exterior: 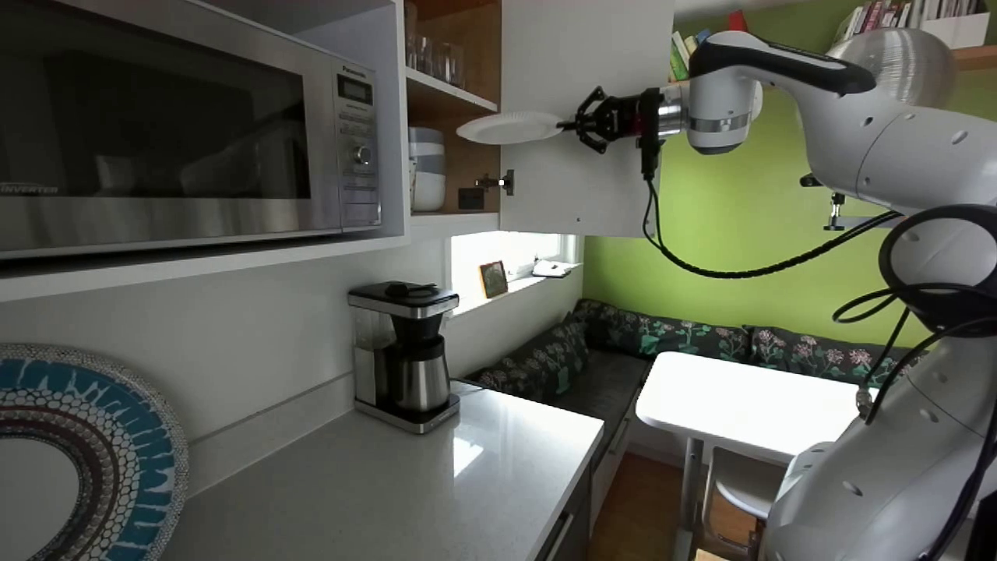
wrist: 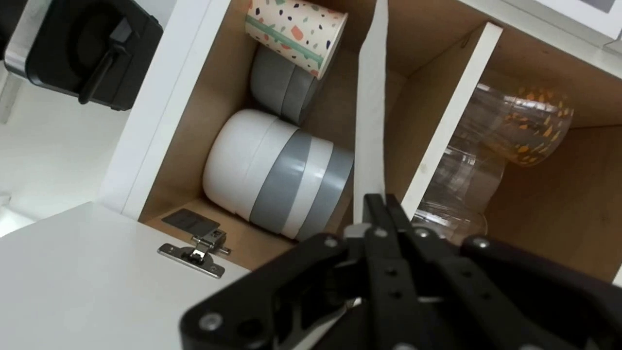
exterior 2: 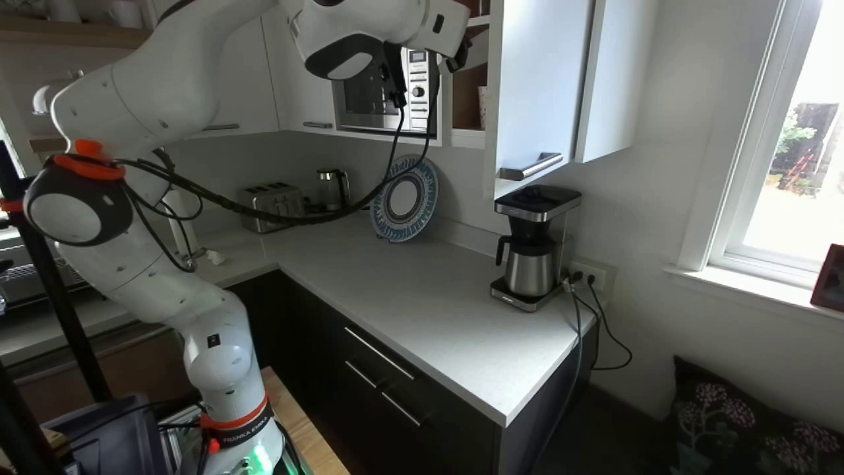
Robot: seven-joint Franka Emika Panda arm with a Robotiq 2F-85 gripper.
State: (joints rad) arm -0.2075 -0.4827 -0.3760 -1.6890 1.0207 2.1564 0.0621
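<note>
Pinching a thin, round, ridged white plate (exterior: 506,128) by its edge, the black gripper (exterior: 568,125) stands closed.

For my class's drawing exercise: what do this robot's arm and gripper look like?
The arm is white, with smooth rounded segments, black joint covers and a silver band near the wrist. Orange bands mark the elbow and base, where a black collar reads FRANKA EMIKA. Black cables run outside it. The gripper is black, with angular fingers and silvery screws.
</note>
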